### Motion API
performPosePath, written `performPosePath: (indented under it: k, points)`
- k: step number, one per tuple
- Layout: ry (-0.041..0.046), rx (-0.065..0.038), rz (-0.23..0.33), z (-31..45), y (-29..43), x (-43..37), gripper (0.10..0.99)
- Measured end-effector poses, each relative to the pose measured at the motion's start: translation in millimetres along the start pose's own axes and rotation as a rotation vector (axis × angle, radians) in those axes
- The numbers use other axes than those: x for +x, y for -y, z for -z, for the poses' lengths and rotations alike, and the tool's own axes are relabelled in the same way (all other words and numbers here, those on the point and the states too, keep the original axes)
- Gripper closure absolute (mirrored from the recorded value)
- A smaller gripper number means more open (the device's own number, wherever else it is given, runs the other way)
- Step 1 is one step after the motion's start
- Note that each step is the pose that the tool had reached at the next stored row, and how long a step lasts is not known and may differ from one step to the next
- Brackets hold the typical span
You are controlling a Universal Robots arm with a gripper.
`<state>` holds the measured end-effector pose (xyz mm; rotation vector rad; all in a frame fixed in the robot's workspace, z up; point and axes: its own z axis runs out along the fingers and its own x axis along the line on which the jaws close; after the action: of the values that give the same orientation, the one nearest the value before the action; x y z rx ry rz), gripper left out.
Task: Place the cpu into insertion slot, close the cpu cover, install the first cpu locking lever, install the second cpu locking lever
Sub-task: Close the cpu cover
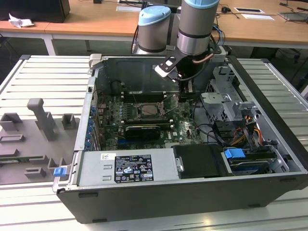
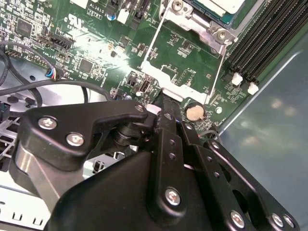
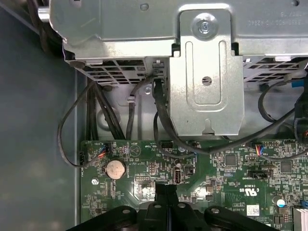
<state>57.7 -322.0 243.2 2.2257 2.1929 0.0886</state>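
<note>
The insertion slot (image 1: pixel 148 109) lies in the green board inside the open computer case. In the second wrist view the cpu (image 2: pixel 220 4) shows its pale top inside the insertion slot's silver rim (image 2: pixel 202 21). The cpu cover (image 2: pixel 161 79) is swung up off the slot, and green board shows through its window; in the exterior view the cpu cover (image 1: pixel 171 103) leans toward the arm. My gripper (image 2: pixel 171 108) is shut, with its black fingertips right at the cover's free edge. In the first wrist view the gripper (image 3: pixel 163 188) hangs over the board with its fingers together. Two thin wire levers run beside the cover.
Black memory slots (image 2: pixel 269 33) lie next to the socket. A coin battery (image 3: pixel 115 169) sits near my fingertips. A silver drive cage (image 3: pixel 207 72) with black cables (image 3: pixel 163 125) stands just beyond them. The power supply (image 1: pixel 130 166) fills the case front. A grey fixture tray (image 1: pixel 38 130) lies at the exterior view's left.
</note>
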Motion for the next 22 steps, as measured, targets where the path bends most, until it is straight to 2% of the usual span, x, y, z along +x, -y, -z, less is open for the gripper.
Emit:
performPosePath:
  k: [11,22]
  points:
    - [-0.0001,0.0,0.0,-0.1,4.7,-0.1,0.98]
    - [-0.0006,0.0,0.0,0.3,13.0,-0.2,0.98]
